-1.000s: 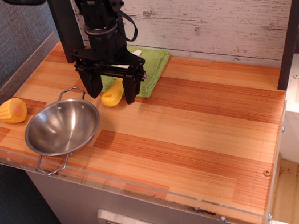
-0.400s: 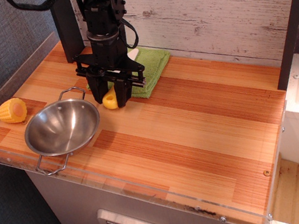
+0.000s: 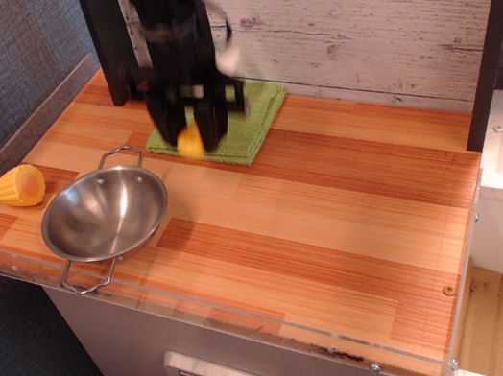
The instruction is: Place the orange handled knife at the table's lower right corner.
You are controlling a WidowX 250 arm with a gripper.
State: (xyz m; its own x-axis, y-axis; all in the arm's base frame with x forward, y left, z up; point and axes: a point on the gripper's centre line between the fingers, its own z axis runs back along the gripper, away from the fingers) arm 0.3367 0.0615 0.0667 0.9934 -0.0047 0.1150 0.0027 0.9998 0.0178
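My black gripper point(image 3: 194, 146) hangs over the green cloth point(image 3: 261, 114) at the back of the table point(image 3: 335, 217). It is blurred by motion. It is shut on the orange handled knife point(image 3: 188, 140): the yellow-orange handle shows between the fingers. The white blade tip point(image 3: 228, 59) sticks out up and to the right behind the arm. The knife is lifted off the cloth. The table's lower right corner point(image 3: 423, 333) is bare wood, far from the gripper.
A steel bowl with wire handles point(image 3: 105, 214) sits at the front left. A corn cob piece point(image 3: 19, 186) lies at the left edge. A clear acrylic rim point(image 3: 256, 322) edges the table. A dark post point(image 3: 488, 39) stands at the right.
The gripper closed on the knife's handle, then rose and moved slightly back over the cloth with the knife in it.
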